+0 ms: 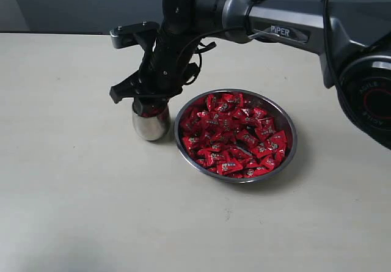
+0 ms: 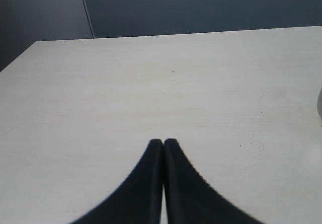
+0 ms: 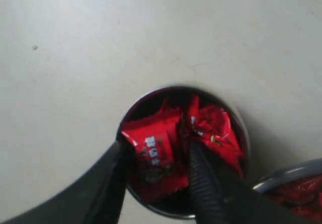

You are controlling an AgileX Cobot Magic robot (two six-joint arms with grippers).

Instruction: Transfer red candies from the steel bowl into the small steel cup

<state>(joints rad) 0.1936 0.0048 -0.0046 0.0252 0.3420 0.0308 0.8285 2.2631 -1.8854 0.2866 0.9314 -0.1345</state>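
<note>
Nearest on the pale table sat the steel bowl, wide and shallow, heaped across its whole floor with red candies in shiny crinkled wrappers. Just beside its rim, on the left of the exterior view, stood the small steel cup, upright and not quite touching the bowl. Directly over the cup's mouth hung the right gripper, its black fingers pointing down into the opening. The right wrist view showed its jaws spread about half as wide as the cup's mouth, 1 finger at the rim and the other inside, with at least 2 of the candies lying loose in the cup between them. The right arm reached in from the right edge of the exterior view, passing behind the bowl. The left gripper hovered over bare table elsewhere, its 2 fingertips pressed together with nothing between them.
</note>
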